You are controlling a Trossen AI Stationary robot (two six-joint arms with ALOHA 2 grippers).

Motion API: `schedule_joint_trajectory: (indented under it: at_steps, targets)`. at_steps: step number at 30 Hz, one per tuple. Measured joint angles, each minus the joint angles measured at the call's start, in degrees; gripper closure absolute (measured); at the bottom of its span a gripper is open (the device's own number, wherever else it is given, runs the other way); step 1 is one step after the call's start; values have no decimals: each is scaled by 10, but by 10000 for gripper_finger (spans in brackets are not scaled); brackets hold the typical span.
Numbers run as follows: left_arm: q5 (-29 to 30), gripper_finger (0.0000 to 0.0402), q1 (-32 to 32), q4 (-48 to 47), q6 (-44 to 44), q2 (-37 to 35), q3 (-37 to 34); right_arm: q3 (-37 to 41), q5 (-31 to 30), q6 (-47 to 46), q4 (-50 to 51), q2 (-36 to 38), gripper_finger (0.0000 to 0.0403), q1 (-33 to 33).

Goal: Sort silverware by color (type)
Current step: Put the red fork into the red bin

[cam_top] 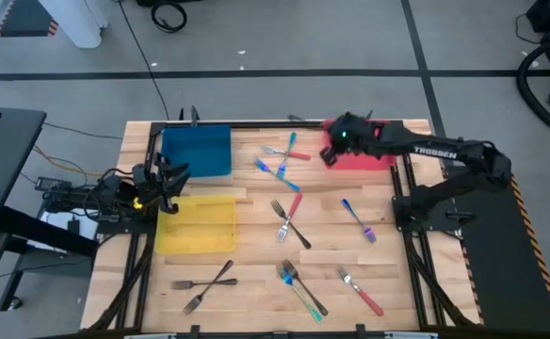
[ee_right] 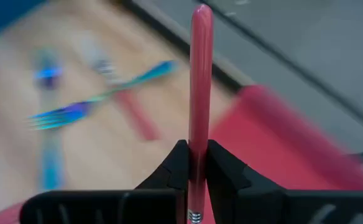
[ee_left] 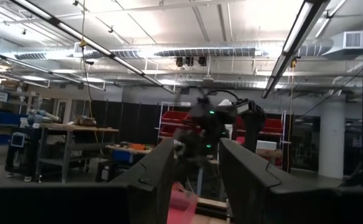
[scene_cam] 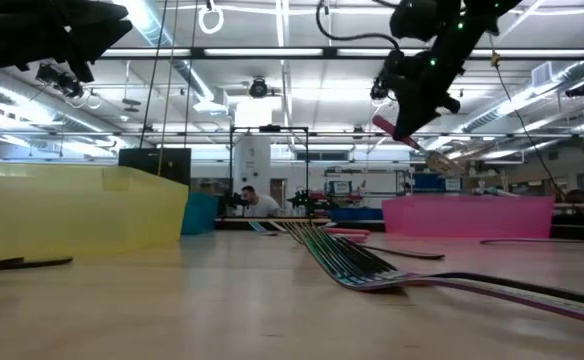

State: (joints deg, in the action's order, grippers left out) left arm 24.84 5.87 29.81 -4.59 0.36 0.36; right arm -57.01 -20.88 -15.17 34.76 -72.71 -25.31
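Pink-handled fork (ee_right: 200, 93) clamped between the two fingers of the right gripper (ee_right: 197, 165), handle standing out past the fingertips; in the low view the same fork (scene_cam: 397, 131) hangs tilted below that gripper (scene_cam: 412, 100), clear of the desk. Right gripper (cam_top: 336, 146) held above the near-left edge of the red tray (cam_top: 374, 158), which lies at the desk's far right. Remaining forks scattered over the wooden desk (cam_top: 256, 273): a crossed blue and pink group (cam_top: 280, 160) at far centre, between the blue tray (cam_top: 197, 151) and the red tray; a pink fork over a grey fork (cam_top: 289, 218) at mid-desk; a blue-and-purple fork (cam_top: 358, 219) toward the right edge; two grey forks (cam_top: 204, 281) near the front-left; a teal and grey pair (cam_top: 300, 287) and a pink-handled fork (cam_top: 362, 290) along the front edge. Yellow tray (cam_top: 196, 224) at mid-left, just in front of the blue tray. Left gripper (cam_top: 167, 184) waits over the left edge, between the blue and yellow trays, its fingers (ee_left: 150, 180) standing apart and holding nothing
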Motion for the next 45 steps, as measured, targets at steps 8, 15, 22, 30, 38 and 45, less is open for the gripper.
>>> schedule_joint_trajectory:
  at_steps: [8,15,22,30,38,45]
  targets:
    - [0,271,0,-1,-5,0,0,13,10,159,14,-2,364,-107]
    - [-1,271,2,-47,19,0,0,27,49,258,14,-3,364,-160]
    - [0,271,1,-14,30,0,0,83,82,304,-22,-3,364,-208]
    - [0,271,1,-11,55,0,0,143,111,326,-40,-3,364,-248]
    - [0,271,1,-17,54,0,0,173,133,330,-72,-3,352,-267]
    - [0,271,1,-21,61,0,0,199,152,352,-109,-3,351,-272]
